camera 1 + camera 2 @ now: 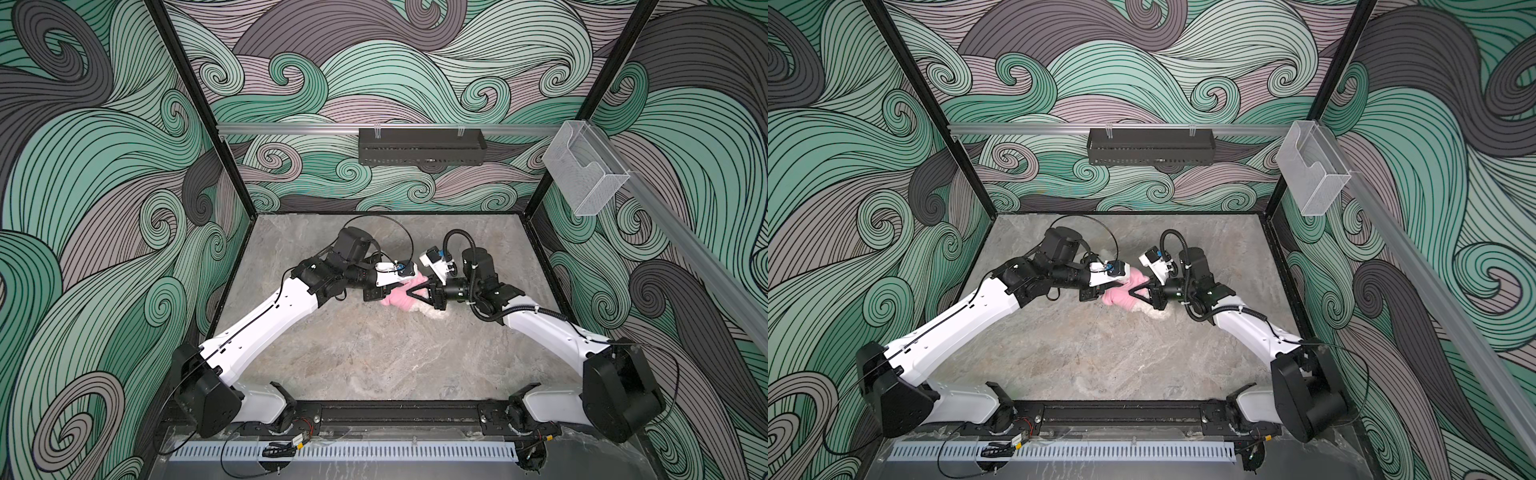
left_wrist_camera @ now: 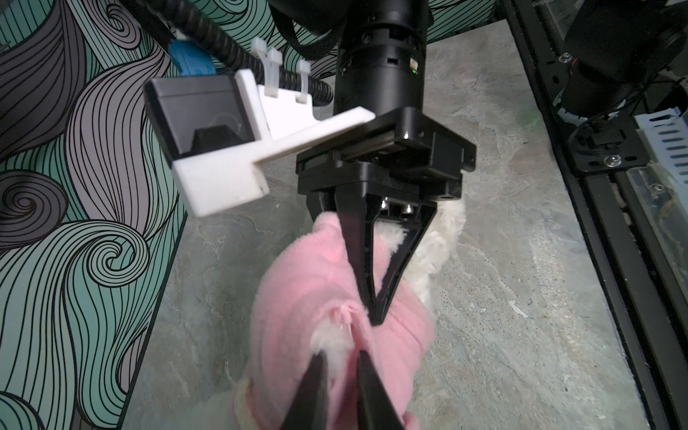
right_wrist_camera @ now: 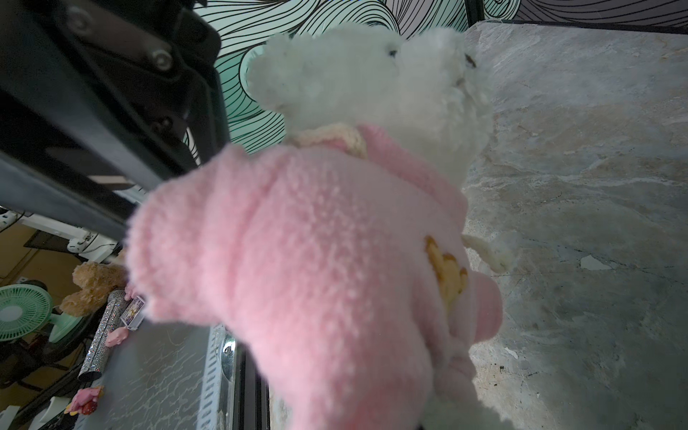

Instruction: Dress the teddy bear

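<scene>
The small fluffy white plush teddy bear [image 3: 372, 82] is seen near the middle of the grey marbled desk [image 1: 374, 353], slightly toward one o'clock, with the pink fleece shirt [image 3: 298, 242] over its neck. The shirt is pinched from three o'clock by the right pincer [image 2: 376, 318], pressed together on it, while at nine o'clock the left pincer [image 2: 340, 391] is slightly open and opening over a fold beside a frayed seam [image 2: 344, 312]. If opposite pulls are applied, the seam could be torn or the light bear dragged instead of dressed.
</scene>
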